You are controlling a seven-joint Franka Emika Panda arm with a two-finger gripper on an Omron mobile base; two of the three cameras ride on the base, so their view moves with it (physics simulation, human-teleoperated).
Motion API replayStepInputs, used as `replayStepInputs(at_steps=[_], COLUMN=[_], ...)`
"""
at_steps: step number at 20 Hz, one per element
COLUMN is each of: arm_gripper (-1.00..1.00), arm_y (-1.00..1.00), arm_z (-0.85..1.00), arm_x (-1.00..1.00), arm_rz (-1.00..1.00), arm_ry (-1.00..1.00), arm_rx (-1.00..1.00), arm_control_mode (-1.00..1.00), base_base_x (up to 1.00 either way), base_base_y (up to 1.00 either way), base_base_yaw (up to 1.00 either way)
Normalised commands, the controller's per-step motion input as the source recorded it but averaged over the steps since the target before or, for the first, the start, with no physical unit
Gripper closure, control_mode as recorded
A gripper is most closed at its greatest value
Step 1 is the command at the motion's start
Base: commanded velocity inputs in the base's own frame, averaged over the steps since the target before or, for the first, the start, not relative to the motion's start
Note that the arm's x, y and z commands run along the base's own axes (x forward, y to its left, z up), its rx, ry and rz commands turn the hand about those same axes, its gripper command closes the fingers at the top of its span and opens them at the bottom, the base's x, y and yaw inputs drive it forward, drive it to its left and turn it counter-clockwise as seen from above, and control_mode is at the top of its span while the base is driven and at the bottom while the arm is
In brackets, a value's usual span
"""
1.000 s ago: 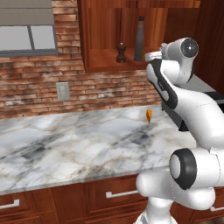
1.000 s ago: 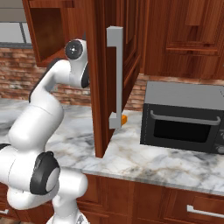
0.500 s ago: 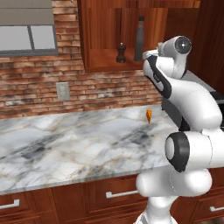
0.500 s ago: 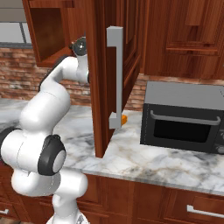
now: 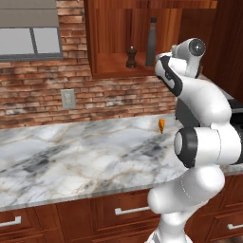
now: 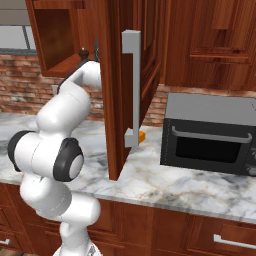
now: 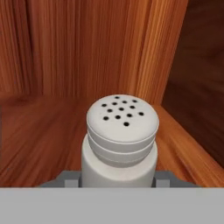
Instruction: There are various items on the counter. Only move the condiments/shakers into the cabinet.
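Shaker in the tool, over the cabinet shelf

The tool (image 7: 118,183) is clamped on the pale grey shaker (image 7: 120,140), upright, its holed cap facing the camera; the shelf (image 7: 39,135) lies just beneath it, the pepper mill (image 5: 131,57) and tall bottle (image 5: 152,42) already standing there

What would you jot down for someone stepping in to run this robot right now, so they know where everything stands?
Hand: shut on the pale grey shaker, carrying it upright inside the cabinet, above the wooden shelf near the right wall.
Already on the cabinet shelf: the tall dark bottle and the brown pepper mill, standing side by side.
Orange wedge: lying on the marble counter; it stays there.
Done: two of three condiments stowed.
Left: set the shaker down on the shelf, let go, and draw the arm back out past the open cabinet door.
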Motion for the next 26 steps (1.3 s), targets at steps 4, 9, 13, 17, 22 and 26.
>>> replayStepInputs(at_steps=[4, 9, 13, 17, 22, 26], arm_gripper=[1.0, 1.0, -1.0, -1.0, -1.0, -1.0], arm_y=[-0.11, 0.0, 0.0, 0.0, 0.0, -0.02], arm_z=[-0.29, -0.33, -0.45, 0.0, -0.02, -0.13], arm_x=[0.5, 0.42, 0.08, -0.01, -0.82, -1.0], arm_rz=[0.0, 0.0, 0.0, 0.0, 0.0, 0.0], arm_ry=[0.05, 0.05, 0.02, 0.0, -0.13, -0.26], arm_rx=[0.0, 0.0, 0.0, 0.0, 0.0, 0.0], arm_control_mode=[-1.0, -1.0, -1.0, -1.0, -1.0, -1.0], base_base_x=[0.0, 0.0, 0.0, 0.0, 0.0, 0.0], base_base_y=[0.0, 0.0, 0.0, 0.0, 0.0, 0.0], base_base_yaw=[0.0, 0.0, 0.0, 0.0, 0.0, 0.0])
